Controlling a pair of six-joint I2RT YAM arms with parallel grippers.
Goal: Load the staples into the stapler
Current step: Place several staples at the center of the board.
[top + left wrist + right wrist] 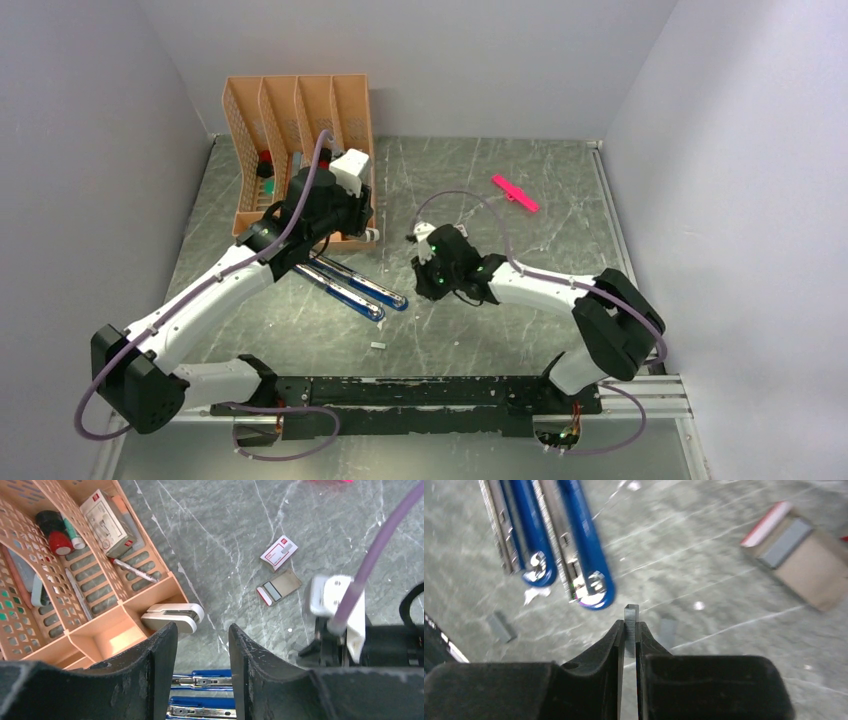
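**While the stapler [580,540] lies open, the staples [631,617] wait**

Right gripper [629,632] pinches the staples tight and upright, just beside the stapler's near tips. Ready for the channel, I'd guess. Left gripper [202,647] hangs half-open above its other end, gripping nothing visible.

organiser [300,110] rear-left on worktop [480,330] | stapler [355,288] just before it (partly under left arm [220,290]) | stick [515,193] rear-right | staple strip [378,346] near front edge, centre

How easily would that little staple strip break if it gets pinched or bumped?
Probably easily: the staple strip is thin, and short grey bits lie loose on the table, so it may crumble. It looks stiff, standing straight out of the right tool. Being so small, it's likely very light.
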